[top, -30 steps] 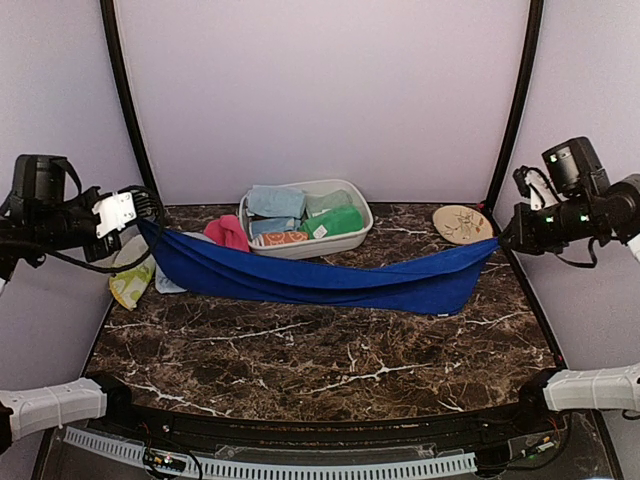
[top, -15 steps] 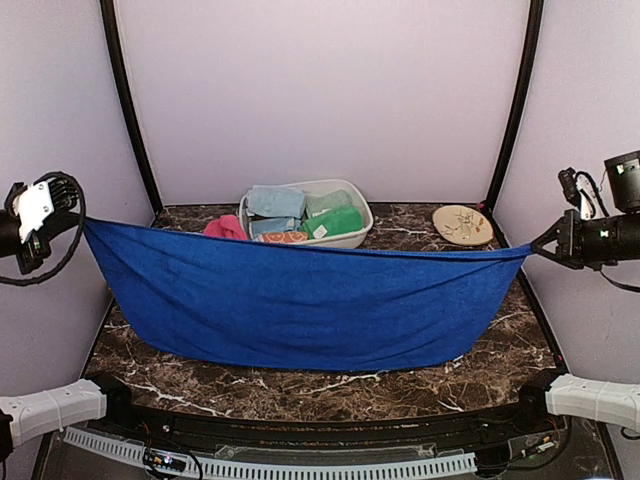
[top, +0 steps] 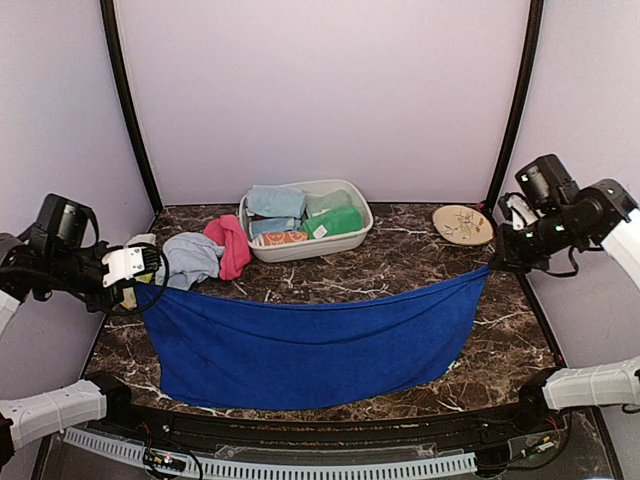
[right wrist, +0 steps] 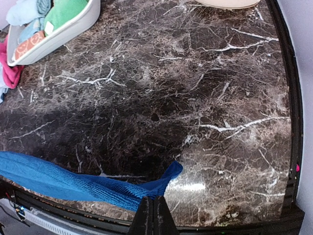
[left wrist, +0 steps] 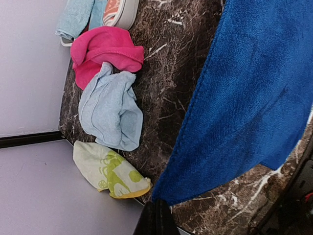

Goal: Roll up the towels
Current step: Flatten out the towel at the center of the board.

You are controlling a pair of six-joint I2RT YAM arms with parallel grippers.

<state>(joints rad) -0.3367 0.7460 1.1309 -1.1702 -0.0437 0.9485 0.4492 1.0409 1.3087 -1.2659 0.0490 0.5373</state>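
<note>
Left gripper (top: 142, 288) and right gripper (top: 490, 267) each pinch a top corner of long royal blue terry towel (top: 310, 345), stretched sagging over near part of dark marble table (top: 400, 270), likely to lay it flat for rolling

Robot lab test booth, not home. Pale lilac panels (top: 320, 90) closing off back and sides, well beyond left fingers (left wrist: 154, 221) and right fingers (right wrist: 145, 218). Black frame posts (top: 128, 100) running up corners. Dark marble-patterned surface (top: 350, 270) lying below both pairs of fingers. Left arm (top: 60, 405) and right arm (top: 595, 385) reaching in from near edge, behind fingers. Slotted cable strip (top: 300, 469) running along front.
</note>
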